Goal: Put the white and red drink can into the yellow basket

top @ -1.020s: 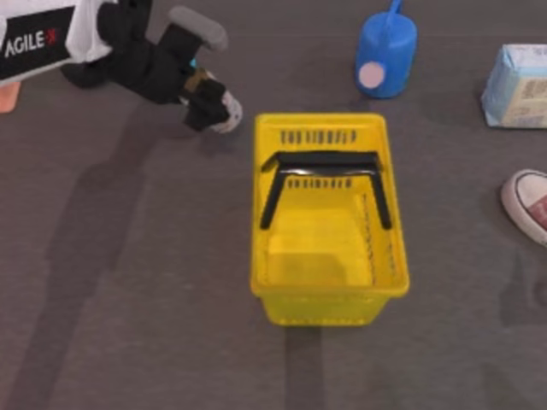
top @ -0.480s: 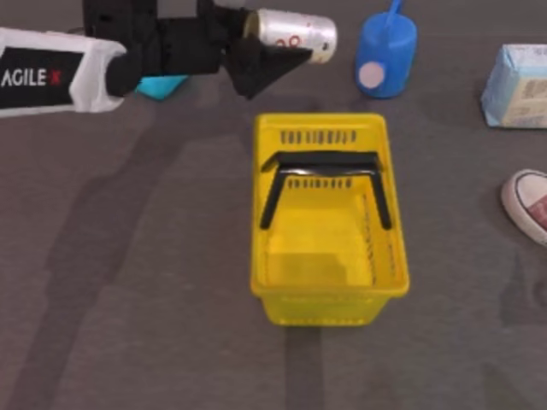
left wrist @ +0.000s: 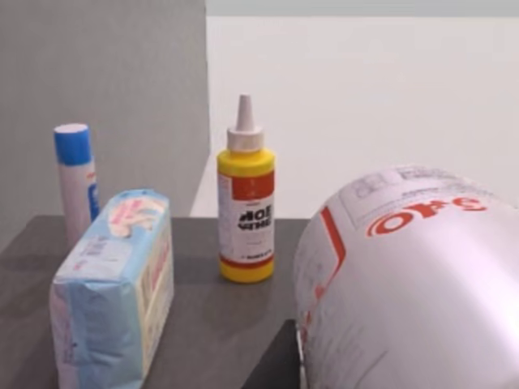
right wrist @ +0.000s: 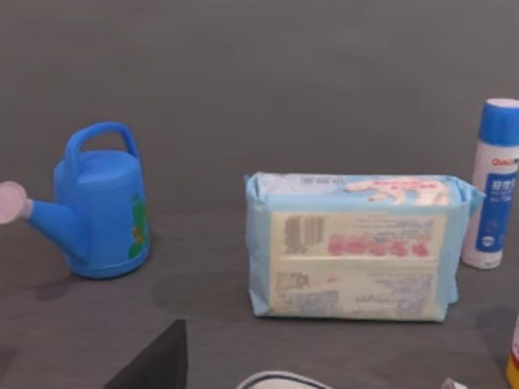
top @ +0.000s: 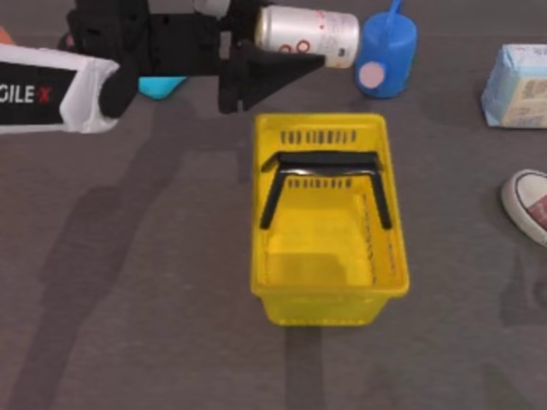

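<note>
My left gripper [top: 295, 47] is shut on the white and red drink can [top: 312, 34], holding it on its side in the air past the back-left corner of the yellow basket [top: 260, 248]. The basket stands mid-table, its black handle [top: 325, 160] folded across the back half and its floor bare. The can [left wrist: 413, 284] fills much of the left wrist view, pressed against one dark finger [left wrist: 276, 366]. My right arm is outside the top view, parked on the table's right side.
A blue watering can [top: 386, 53] stands just right of the held can. A pale blue tissue pack [top: 517, 85] and a white shoe [top: 530, 205] lie at the right edge. A yellow bottle [left wrist: 246, 203] and a blue-capped tube [left wrist: 77, 178] stand beyond.
My left gripper was low at the basket's back-left corner one second ago. It has risen with the can in its grip and carried it right, toward the watering can.
</note>
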Available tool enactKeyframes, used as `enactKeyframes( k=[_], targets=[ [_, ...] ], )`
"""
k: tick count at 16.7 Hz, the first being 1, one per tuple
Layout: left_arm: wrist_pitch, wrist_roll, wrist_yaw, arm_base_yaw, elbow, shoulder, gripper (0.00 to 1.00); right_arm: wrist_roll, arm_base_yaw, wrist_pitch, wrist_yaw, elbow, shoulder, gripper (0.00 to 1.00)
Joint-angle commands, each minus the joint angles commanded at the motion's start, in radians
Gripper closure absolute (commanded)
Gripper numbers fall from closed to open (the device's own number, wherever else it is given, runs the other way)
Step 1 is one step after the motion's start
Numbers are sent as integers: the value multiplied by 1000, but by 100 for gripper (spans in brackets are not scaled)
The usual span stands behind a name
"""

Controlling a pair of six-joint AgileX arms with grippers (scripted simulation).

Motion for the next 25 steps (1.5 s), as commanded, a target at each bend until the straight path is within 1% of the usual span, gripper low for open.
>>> enactKeyframes(
  k=[6,8,13,15,19,25],
  targets=[
    [15,2,-1,7,0,19,100,0,0,0,0,0,0,0],
    [73,2,0,12,-14,64,100,0,0,0,0,0,0,0],
    [293,-3,2,24,-68,212,100,0,0,0,0,0,0,0],
    [324,-4,2,26,-80,240,100,0,0,0,0,0,0,0],
    [325,-4,2,26,-81,241,100,0,0,0,0,0,0,0],
    [325,-4,2,26,-81,241,55,0,0,0,0,0,0,0]
  ],
)
